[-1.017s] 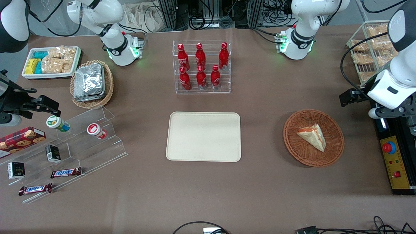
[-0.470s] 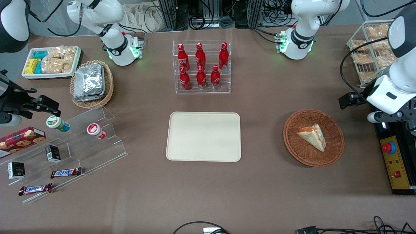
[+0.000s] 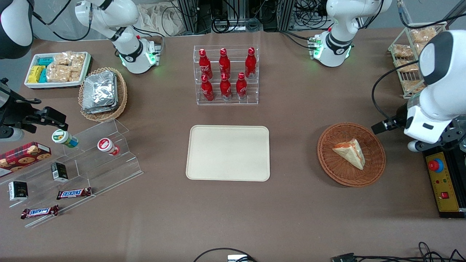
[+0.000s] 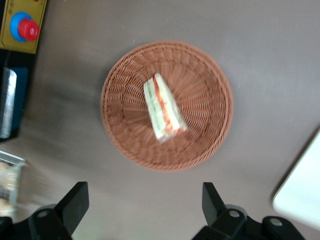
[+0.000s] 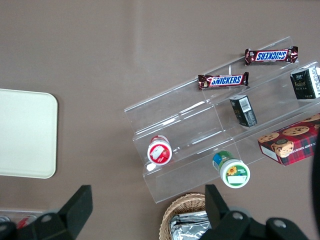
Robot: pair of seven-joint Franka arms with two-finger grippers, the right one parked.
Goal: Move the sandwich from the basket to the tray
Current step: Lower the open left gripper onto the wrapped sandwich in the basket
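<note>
A wrapped sandwich lies alone in the round reddish-brown wicker basket on the brown table, its orange-red and green filling edge showing in the left wrist view. The basket sits toward the working arm's end of the table, well apart from the cream tray, which rests flat near the table's middle. The left arm's claw hangs high above the table, well above the basket's rim, its 2 fingers spread wide apart and holding nothing; in the front view the dark claw shows beside the arm's white wrist housing. Farther from the front camera than the tray, a clear rack holds 6 red bottles. A yellow control box with a red button lies beside the basket at the working arm's end of the table.
</note>
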